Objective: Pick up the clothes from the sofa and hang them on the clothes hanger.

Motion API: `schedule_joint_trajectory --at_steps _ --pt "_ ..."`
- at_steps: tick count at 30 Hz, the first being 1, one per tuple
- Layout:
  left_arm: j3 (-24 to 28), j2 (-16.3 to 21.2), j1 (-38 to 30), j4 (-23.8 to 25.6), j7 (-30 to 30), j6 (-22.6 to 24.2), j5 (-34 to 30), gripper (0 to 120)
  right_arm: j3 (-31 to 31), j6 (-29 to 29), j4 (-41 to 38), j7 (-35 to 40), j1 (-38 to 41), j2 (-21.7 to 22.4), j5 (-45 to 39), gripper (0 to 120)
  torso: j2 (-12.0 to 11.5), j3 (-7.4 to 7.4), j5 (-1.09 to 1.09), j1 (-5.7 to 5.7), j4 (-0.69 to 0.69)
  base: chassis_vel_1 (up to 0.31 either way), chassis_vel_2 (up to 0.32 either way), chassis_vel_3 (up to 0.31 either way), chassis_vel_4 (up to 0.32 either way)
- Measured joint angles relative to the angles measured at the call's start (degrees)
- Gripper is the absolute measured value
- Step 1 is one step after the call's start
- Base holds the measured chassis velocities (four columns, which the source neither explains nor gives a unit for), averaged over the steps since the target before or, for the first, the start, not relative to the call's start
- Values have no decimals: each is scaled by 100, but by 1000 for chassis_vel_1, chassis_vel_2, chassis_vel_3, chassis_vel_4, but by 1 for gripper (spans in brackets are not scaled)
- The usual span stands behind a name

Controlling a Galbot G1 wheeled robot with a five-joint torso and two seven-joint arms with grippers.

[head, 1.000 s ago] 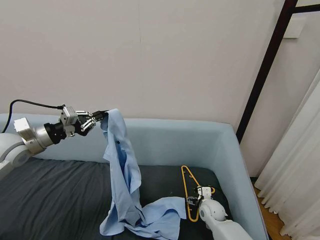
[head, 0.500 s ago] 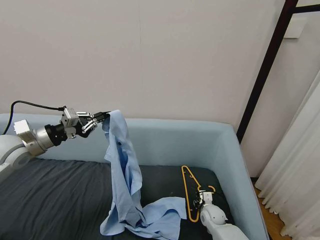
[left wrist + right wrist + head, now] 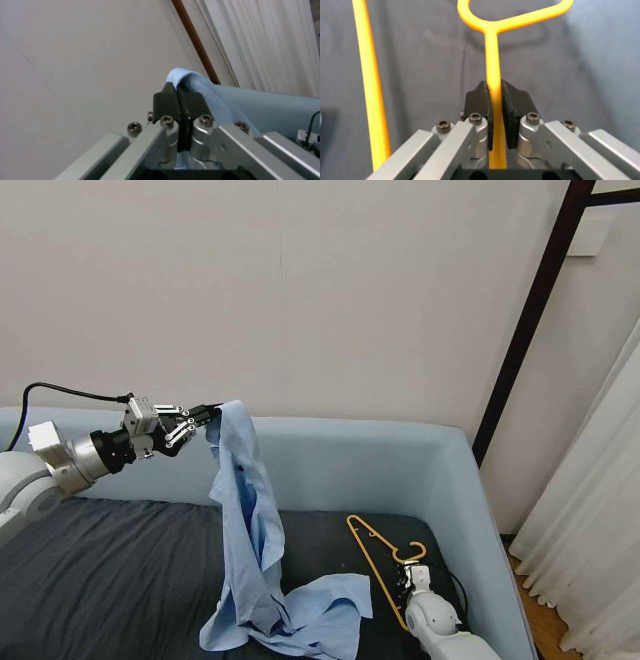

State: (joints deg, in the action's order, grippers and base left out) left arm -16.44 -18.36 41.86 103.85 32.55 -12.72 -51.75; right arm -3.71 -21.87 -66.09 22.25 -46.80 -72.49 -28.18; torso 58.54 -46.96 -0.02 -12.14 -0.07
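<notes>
The shirt (image 3: 245, 510) is bunched so tightly that its sleeves and collar cannot be told apart. Its lower part lies in a crumpled heap on the sofa's dark seat, where the folds cover one another. The sofa (image 3: 340, 462) is cut off at the lower edge of the head view, so its front cannot be seen. Both arms also run out of that view, the left one past the sofa's left end and the right one below the seat's right corner. In the head view, part of the hanger is lost behind the right arm.

There is one shirt, one hanger, one sofa and two grippers.

The left gripper (image 3: 178, 93) is held above the sofa's seat, level with the top of its backrest. Its fingers are pressed together on a top fold of the shirt. The cloth hangs from there in a long drape down to the seat.

The right gripper (image 3: 495, 89) is low over the seat near the sofa's right end. Its fingers are pinched on one shoulder bar of the hanger (image 3: 492, 56) just beside the hook. The hanger lies tilted over the seat, beside the shirt's heap.
</notes>
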Motion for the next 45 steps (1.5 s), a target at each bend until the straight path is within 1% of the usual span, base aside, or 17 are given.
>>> schedule_joint_trajectory --at_steps 2,6,7,10,13,15,17,20,21,22,24,28,30,36,40,43,45 --pt "4 -7 0 -10 0 0 7 0 -9 156 -133 9 -36 69 70 5 0 0 -1 0 0 0 0 0 0" --pt "43 -61 14 -86 13 0 84 0 -57 937 -993 -99 -293 459 316 5 0 0 -1 0 0 0 0 0 0" --pt "43 -61 14 -86 13 0 84 0 -57 937 -993 -99 -293 459 316 5 0 0 -1 0 0 0 0 0 0" --pt "82 -171 17 -167 36 3 157 0 -121 2025 -2193 -365 -674 855 641 5 0 1 -2 0 2 0 0 0 0" --pt "94 -259 40 -206 34 52 215 0 -169 2462 -2682 -497 -866 1008 849 5 0 0 1 0 1 0 0 0 0" --pt "135 -516 190 -268 -54 220 332 0 -271 2983 -3401 -591 -1189 1235 1114 5 0 1 -2 0 0 0 0 0 0" --pt "165 -606 237 -300 -90 275 377 0 -287 3113 -3535 -605 -1266 1276 1209 5 0 1 -3 1 0 0 0 0 0" --pt "277 -894 301 -475 -170 467 587 0 -314 3718 -3734 -790 -1529 1349 2078 5 0 1 -2 0 -1 0 0 0 0" --pt "277 -894 301 -475 -170 467 587 0 -314 3718 -3734 -790 -1529 1349 2078 5 0 1 -2 0 -1 0 0 0 0" --pt "317 -948 277 -547 -224 551 638 0 -300 3981 -3718 -874 -1604 1349 2548 5 0 0 -2 0 0 0 0 0 0" --pt "362 -996 218 -613 -364 665 648 0 -253 4173 -3681 -814 -1714 1308 3174 5 0 1 -1 0 1 0 0 0 0" --pt "407 -1020 167 -644 -615 853 578 0 -114 4085 -3717 -152 -1977 1215 3975 5 0 0 0 0 1 0 0 0 0" --pt "450 -1026 158 -665 -798 934 529 0 -1 3912 -3878 229 -2203 1193 4650 5 0 0 1 0 0 0 0 0 0" --pt "517 -1156 158 -630 -1127 1007 453 0 329 3541 -4084 470 -2370 1221 6195 5 0 0 -3 0 1 0 0 0 0" --pt "541 -1210 157 -502 -1336 1054 447 0 644 3332 -4158 479 -2325 1218 6522 5 0 0 -1 0 0 0 0 0 0" --pt "551 -1225 153 -419 -1470 1096 446 0 917 3007 -4215 525 -2214 1244 6617 5 0 0 -1 0 0 0 0 0 0" --pt "553 -1230 157 -348 -1637 1135 446 0 1163 2574 -4221 612 -2049 1271 6712 5 0 0 -1 0 1 0 0 0 0"
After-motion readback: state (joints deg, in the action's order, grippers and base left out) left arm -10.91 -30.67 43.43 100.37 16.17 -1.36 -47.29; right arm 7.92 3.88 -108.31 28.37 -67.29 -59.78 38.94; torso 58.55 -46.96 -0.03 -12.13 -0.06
